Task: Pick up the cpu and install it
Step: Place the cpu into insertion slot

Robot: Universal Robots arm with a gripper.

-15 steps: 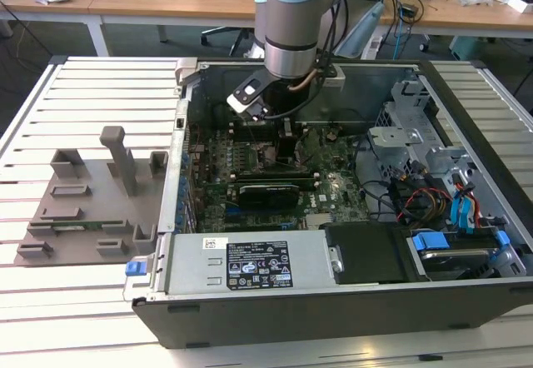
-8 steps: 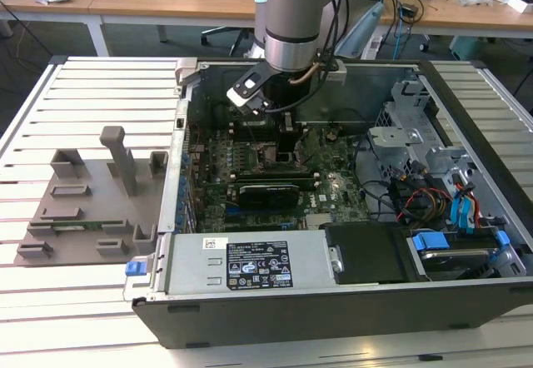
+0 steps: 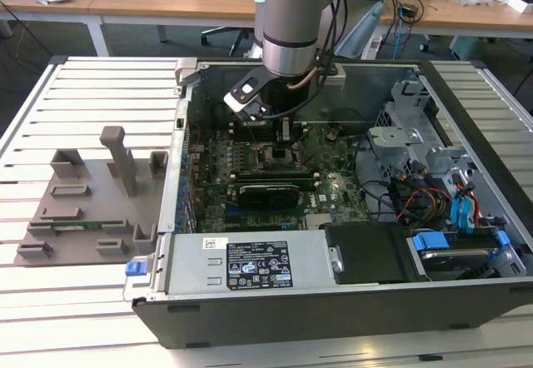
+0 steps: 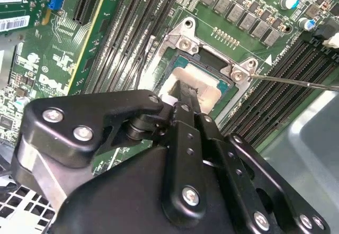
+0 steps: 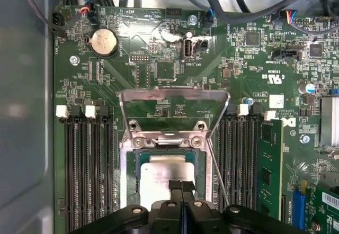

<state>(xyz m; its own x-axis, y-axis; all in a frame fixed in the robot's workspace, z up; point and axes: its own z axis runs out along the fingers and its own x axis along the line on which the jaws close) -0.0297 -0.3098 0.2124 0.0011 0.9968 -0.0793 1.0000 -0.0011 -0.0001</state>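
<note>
While the arm (image 3: pixel 291 18) reaches inside, computer case (image 3: pixel 275 301): open on the slatted tabletop (image 3: pixel 100 85).
tool (image 5: pixel 181 185): pressed together, its tips at the cpu (image 5: pixel 159 173) top face.
socket frame (image 5: pixel 175 99): lid raised.
cpu: silvery, lying within the socket frame.

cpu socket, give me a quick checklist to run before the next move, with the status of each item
1. Load plate swung open off the socket: ok.
2. Retention lever released, out to the side: ok.
3. cpu lying inside the socket frame: ok.
4. cpu fully seated, corners aligned: cannot tell, the hand covers part of it.
5. Hand fingertips shut, over the cpu's middle: ok.
6. Hand touching the cpu or just above it: cannot tell.
</note>
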